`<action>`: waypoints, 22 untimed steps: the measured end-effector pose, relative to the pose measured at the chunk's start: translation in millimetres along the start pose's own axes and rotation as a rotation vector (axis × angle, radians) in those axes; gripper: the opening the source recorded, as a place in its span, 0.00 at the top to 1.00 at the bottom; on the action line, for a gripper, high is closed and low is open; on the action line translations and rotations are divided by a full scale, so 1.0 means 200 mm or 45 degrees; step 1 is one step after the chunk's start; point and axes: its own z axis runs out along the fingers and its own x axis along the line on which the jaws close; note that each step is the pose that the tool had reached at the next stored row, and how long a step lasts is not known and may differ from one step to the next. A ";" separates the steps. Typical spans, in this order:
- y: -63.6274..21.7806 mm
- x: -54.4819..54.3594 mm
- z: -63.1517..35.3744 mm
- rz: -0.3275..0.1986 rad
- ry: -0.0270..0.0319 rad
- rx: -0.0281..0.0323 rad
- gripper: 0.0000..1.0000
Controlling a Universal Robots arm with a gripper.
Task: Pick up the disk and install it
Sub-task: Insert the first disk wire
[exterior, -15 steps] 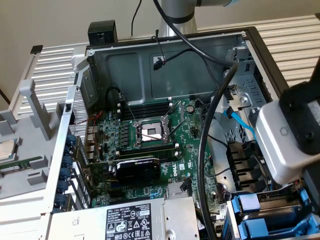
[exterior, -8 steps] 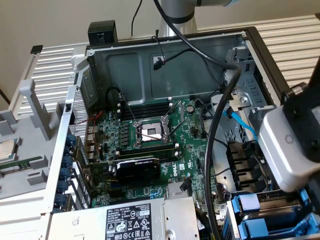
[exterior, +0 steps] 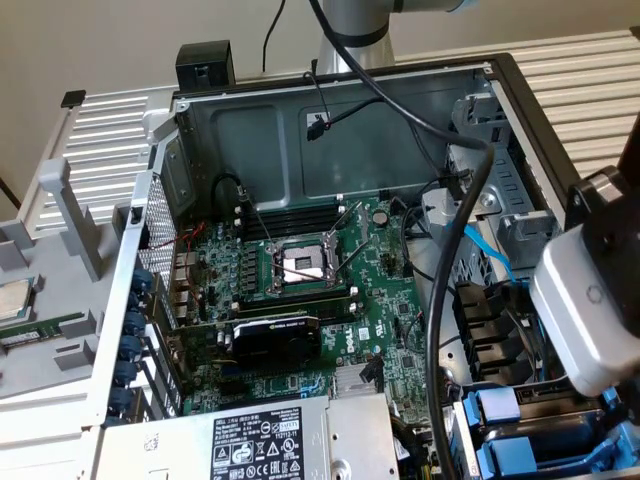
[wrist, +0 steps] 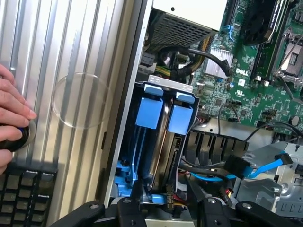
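A person's hand (wrist: 12,111) rested beside a black keyboard (wrist: 23,187). Rightward, in the open grey computer case (wrist: 124,94), the silver rectangular disk (wrist: 163,142) in its blue plastic carrier (wrist: 149,106) stood edgewise, apparently seated in the bay (wrist: 170,81). The black gripper (wrist: 165,184) hung at it; its hold could not be told.

I see an open computer case (exterior: 350,130) on a ribbed metal desk (exterior: 590,90). Inside lies a green board (exterior: 390,280) with a shiny socket (exterior: 300,265) and a black card (exterior: 275,340) just beside it. A grey box (exterior: 350,430) with a label sits near the board. A black keyboard (wrist: 23,189) rests on the desk.
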 end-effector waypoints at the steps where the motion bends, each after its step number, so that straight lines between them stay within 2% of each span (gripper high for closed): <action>1: 0.000 0.00 0.005 -0.003 -0.0029 -0.0005 0.51; 4: -0.001 0.01 0.011 -0.012 -0.0064 -0.0073 0.51; 6: -0.001 0.01 0.011 -0.015 -0.0070 -0.0079 0.51; 7: -0.001 0.01 0.012 -0.018 -0.0097 -0.0082 0.51; 11: -0.001 0.01 0.018 -0.042 -0.0468 -0.0094 0.51; 14: -0.002 0.04 0.016 -0.042 -0.0608 -0.0082 0.51; 15: -0.003 0.04 0.016 -0.041 -0.0692 -0.0073 0.51; 17: -0.003 0.05 0.018 -0.039 -0.0981 -0.0041 0.51; 18: -0.004 0.05 0.020 -0.038 -0.1096 -0.0034 0.51; 22: -0.007 0.08 0.027 -0.034 -0.1421 -0.0045 0.51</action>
